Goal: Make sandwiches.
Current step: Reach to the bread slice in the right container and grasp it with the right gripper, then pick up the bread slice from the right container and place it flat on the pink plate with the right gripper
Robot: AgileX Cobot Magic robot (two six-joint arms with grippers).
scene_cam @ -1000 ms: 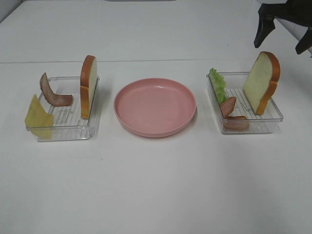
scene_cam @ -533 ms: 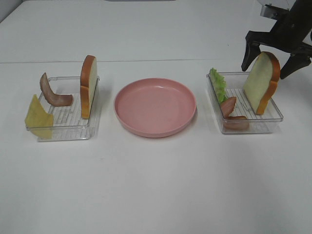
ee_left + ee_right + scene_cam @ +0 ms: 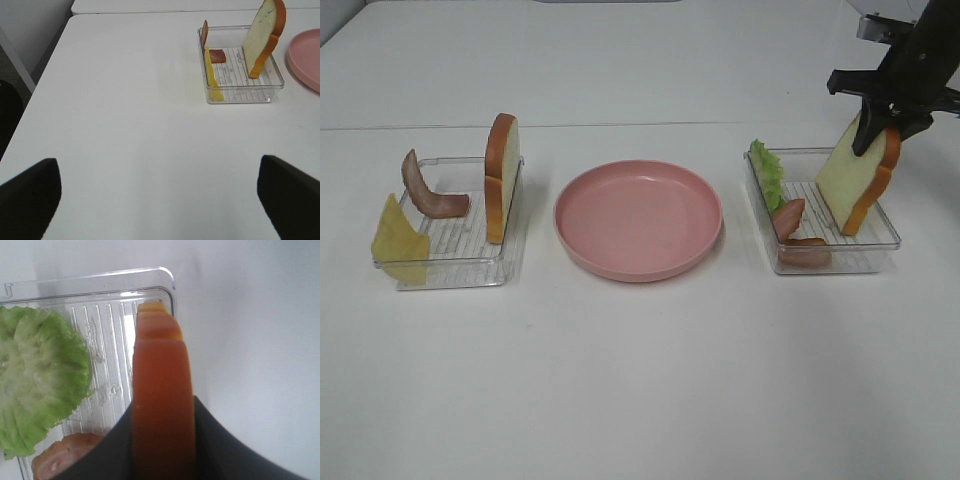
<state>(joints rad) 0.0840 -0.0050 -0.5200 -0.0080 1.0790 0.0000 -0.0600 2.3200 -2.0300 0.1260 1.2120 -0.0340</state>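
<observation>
In the exterior view a bread slice (image 3: 850, 185) stands on edge in the right clear tray (image 3: 835, 268), beside a lettuce leaf (image 3: 767, 172) and two bacon pieces (image 3: 788, 215). My right gripper (image 3: 878, 128) is shut on the top of this slice. In the right wrist view its fingers (image 3: 112, 450) press both sides of the orange crust (image 3: 161, 390). The left tray (image 3: 450, 282) holds another upright bread slice (image 3: 502, 175), bacon (image 3: 430, 198) and cheese (image 3: 400, 238). My left gripper (image 3: 160, 200) is open and empty over bare table, short of that tray (image 3: 242, 97).
A pink round plate (image 3: 638, 218) sits between the two trays; its rim also shows in the left wrist view (image 3: 307, 55). The table's left edge drops off beside the left arm (image 3: 45, 65). White tabletop extends in front of the trays.
My right gripper came down from above the right tray, straddled the bread slice's top with open fingers, then closed on it. Nothing else moved.
</observation>
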